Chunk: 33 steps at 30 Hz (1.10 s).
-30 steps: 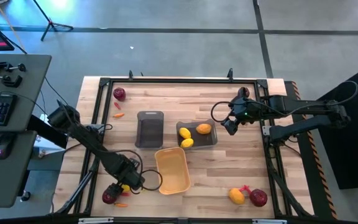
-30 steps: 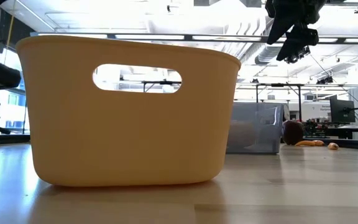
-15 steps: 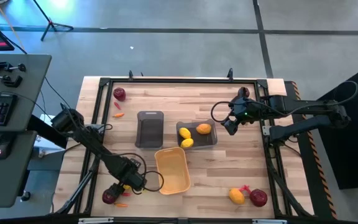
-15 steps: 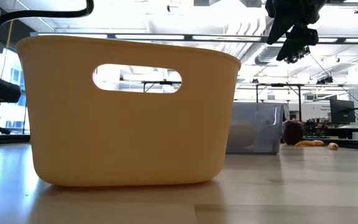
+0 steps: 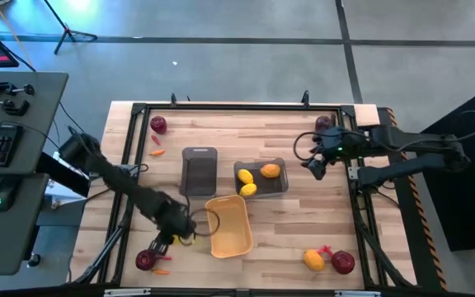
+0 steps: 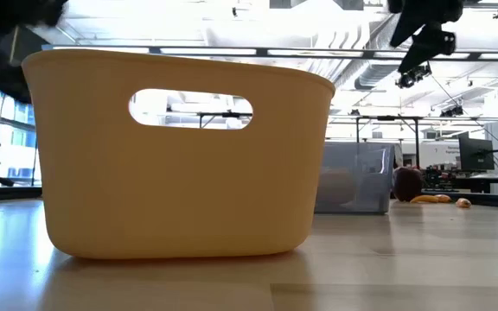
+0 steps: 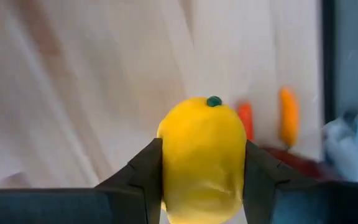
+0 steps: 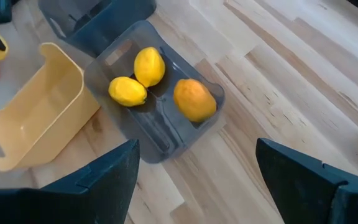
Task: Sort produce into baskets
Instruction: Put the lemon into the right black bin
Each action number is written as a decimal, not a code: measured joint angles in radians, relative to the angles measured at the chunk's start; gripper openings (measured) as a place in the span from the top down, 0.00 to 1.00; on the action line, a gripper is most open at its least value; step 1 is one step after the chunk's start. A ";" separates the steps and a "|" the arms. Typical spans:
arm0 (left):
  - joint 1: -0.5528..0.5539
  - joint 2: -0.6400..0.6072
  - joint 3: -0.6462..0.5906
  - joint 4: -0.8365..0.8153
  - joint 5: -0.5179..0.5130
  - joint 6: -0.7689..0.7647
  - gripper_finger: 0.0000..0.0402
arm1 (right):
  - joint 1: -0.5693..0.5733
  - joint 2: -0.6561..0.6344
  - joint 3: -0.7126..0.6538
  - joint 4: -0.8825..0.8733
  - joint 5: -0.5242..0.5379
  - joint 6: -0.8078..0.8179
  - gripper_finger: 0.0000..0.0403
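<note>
My left gripper (image 5: 171,233) is shut on a yellow lemon-like fruit (image 7: 201,158), just left of the yellow-orange basket (image 5: 229,225). A dark red round fruit (image 5: 145,261) and a thin carrot piece (image 5: 162,271) lie on the table near it. One dark grey basket (image 5: 199,171) stands by the yellow one. The other grey basket (image 8: 160,118) holds two yellow fruits and an orange one (image 8: 194,99). My right gripper (image 5: 316,162) is open and empty, above the table to the right of that basket. My left gripper pinches the yellow fruit by its two opposite sides (image 7: 166,168) between its two fingers. The fruit's end with the green dot (image 7: 214,101) points away from the wrist. The fruit looks lifted clear of the table.
A yellow fruit (image 5: 314,260), a dark red one (image 5: 342,262) and a red piece (image 5: 326,249) lie near the table's near right corner. A dark red fruit (image 5: 158,124) and carrot pieces (image 5: 157,153) lie at the far left. A dark frame (image 5: 237,106) edges the table.
My left gripper has risen with the yellow fruit and gone a little toward the table's far edge and right, beside the yellow-orange basket. My right gripper has drawn back a little toward the table's right edge, away from the grey basket with fruits.
</note>
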 joint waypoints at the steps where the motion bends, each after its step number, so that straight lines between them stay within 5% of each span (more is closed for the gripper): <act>1: 0.020 -0.031 0.011 -0.005 -0.015 -0.011 0.67 | 0.000 -0.019 0.000 -0.011 0.000 0.011 0.23; 6: 0.119 -0.154 0.135 0.008 -0.303 -0.043 0.63 | 0.000 -0.091 0.000 -0.046 0.013 0.049 0.23; 11: 0.263 -0.136 0.261 0.121 -0.507 0.149 0.61 | 0.000 -0.114 0.000 -0.045 0.063 0.048 0.23; 23: 0.558 0.248 0.352 0.592 -0.455 0.226 0.58 | 0.000 -0.111 0.000 -0.045 0.101 0.072 0.23; 33: 0.587 0.367 0.384 0.614 -0.411 0.086 0.53 | 0.000 -0.111 0.000 -0.045 0.106 0.076 0.23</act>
